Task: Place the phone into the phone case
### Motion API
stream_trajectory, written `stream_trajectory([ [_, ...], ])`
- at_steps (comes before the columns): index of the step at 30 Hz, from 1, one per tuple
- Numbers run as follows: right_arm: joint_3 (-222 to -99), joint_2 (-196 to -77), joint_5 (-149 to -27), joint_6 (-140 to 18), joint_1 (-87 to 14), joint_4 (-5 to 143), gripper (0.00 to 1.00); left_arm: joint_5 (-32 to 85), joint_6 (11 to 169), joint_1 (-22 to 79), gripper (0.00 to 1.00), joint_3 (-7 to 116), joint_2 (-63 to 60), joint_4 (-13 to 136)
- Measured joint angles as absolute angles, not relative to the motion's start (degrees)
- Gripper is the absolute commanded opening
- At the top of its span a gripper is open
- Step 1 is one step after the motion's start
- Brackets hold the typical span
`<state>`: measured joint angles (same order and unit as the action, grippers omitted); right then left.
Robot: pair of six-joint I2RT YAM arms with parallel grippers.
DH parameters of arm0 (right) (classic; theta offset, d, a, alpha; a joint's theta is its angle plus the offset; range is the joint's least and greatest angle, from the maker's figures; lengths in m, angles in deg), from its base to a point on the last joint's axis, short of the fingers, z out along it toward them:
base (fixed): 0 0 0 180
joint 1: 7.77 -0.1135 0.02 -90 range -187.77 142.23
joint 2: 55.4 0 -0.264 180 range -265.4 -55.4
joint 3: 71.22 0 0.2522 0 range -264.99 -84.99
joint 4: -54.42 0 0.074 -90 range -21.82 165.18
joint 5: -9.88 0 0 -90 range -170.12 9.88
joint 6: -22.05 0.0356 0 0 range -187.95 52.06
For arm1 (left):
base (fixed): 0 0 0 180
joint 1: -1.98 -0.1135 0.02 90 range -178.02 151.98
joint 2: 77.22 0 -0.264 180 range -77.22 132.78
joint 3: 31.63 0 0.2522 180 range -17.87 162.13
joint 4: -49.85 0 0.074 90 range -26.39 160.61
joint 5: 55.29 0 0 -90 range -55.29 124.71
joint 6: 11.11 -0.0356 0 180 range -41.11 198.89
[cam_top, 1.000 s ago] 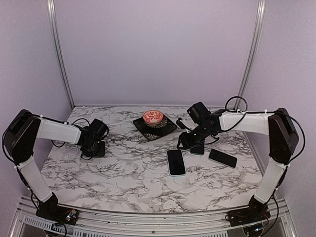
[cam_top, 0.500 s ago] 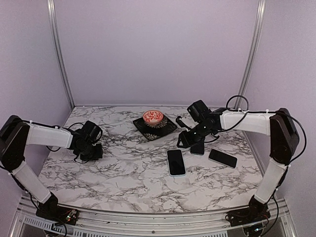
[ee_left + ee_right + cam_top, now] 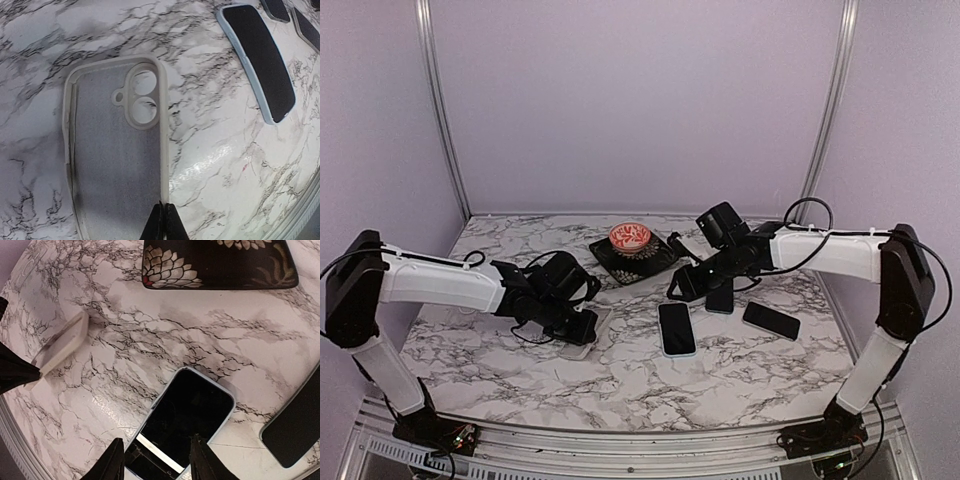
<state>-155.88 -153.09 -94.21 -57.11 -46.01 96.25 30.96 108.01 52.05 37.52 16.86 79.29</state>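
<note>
The left pincer point(image 3: 162, 210) is clamped on the rim of the phone case point(image 3: 117, 150). The right pincer point(image 3: 156, 442) stands apart, with the phone point(image 3: 187, 407) directly beneath it.

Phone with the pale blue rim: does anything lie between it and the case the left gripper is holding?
Nothing visible does. Only bare table lies between the phone and the case, whose edge the left gripper pinches. The other two phones sit on the phone's far side.
</note>
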Motion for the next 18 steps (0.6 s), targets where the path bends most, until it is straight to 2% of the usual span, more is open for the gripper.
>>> stream_trajectory([
  [1, -155.5, -153.2, -94.8, -56.7, -46.5, 95.8, 0.42, 30.2, 107.5, 53.1, 0.0, 39.0, 18.1, 79.2],
  [2, -155.3, -153.3, -95.4, -56.3, -47.1, 95.4, 0.41, 29.5, 106.9, 53.8, 0.06, 40.5, 19.4, 79.2],
  [4, -154.8, -154.0, -96.5, -55.5, -48.3, 94.1, 0.37, 28.0, 106.0, 54.8, 0.29, 42.9, 21.9, 79.3],
  [5, -154.4, -154.3, -96.9, -55.1, -48.7, 93.4, 0.34, 27.2, 105.5, 55.0, 0.38, 43.6, 22.8, 79.2],
  [7, -152.8, -154.8, -98.3, -53.9, -49.3, 91.5, 0.31, 26.2, 104.4, 55.1, 0.46, 44.5, 23.7, 79.4],
  [9, -150.5, -155.1, -99.9, -52.5, -49.8, 89.6, 0.27, 25.5, 103.5, 55.1, 0.46, 45.1, 23.9, 79.6],
  [14, -149.1, -157.9, -101.5, -50.2, -52.1, 86.7, 0.12, 26.7, 101.4, 53.2, 0.25, 45.8, 21.6, 80.6],
  [18, -150.9, -162.7, -102.0, -49.7, -54.3, 85.5, 0.02, 31.1, 101.4, 47.2, 0.2, 44.6, 19.4, 82.0],
])
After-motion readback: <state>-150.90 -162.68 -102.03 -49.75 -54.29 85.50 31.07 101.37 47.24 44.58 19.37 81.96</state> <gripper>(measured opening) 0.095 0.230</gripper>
